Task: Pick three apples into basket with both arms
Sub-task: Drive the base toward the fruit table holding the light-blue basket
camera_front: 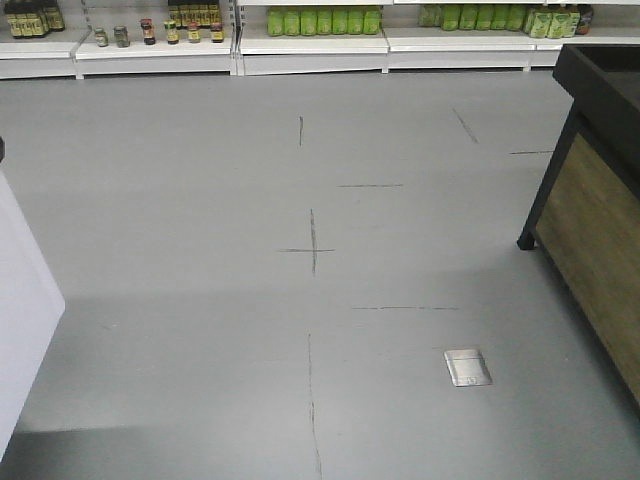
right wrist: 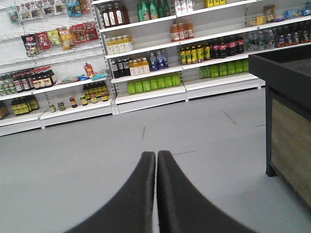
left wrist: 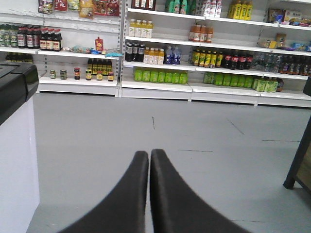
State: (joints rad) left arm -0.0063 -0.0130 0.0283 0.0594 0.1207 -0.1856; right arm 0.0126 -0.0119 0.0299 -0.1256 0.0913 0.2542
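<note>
No apples and no basket show in any view. In the left wrist view my left gripper (left wrist: 149, 153) is shut with nothing between its black fingers, pointing across the grey floor toward the shop shelves. In the right wrist view my right gripper (right wrist: 156, 154) is likewise shut and holds nothing, aimed at the same floor. Neither arm appears in the front-facing view.
Grey floor (camera_front: 300, 280) with thin marked lines and a metal floor plate (camera_front: 467, 366). A black-and-wood display stand (camera_front: 600, 200) is at the right. A white counter (camera_front: 25, 300) stands at the left. Stocked shelves (camera_front: 310, 30) line the far wall.
</note>
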